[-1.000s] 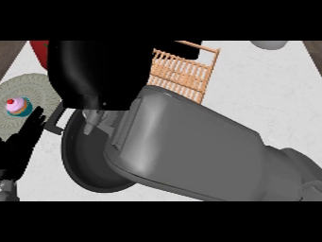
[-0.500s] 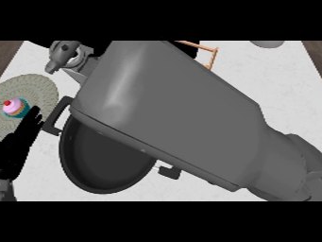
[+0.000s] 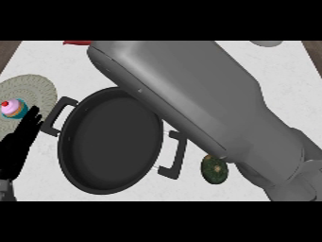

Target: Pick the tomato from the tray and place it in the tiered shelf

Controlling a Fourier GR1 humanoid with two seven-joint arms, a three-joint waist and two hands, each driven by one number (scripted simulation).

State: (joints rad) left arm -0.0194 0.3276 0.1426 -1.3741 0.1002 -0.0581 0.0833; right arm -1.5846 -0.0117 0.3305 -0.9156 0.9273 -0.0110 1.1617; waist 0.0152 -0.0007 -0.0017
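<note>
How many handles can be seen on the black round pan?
2. One black loop handle is at the upper left rim of the black round pan, near the left hand. The other handle is at its lower right rim, beside the grey forearm. None seems hidden.

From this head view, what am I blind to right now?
- Right hand: hidden beyond the right forearm, which fills the middle of the view.
- Tiered shelf: not visible, behind that forearm.
- Tomato: only a red sliver at the top edge; identity uncertain.
- Small grey object: cut off by the top edge.
- Left hand shows open at lower left.
</note>
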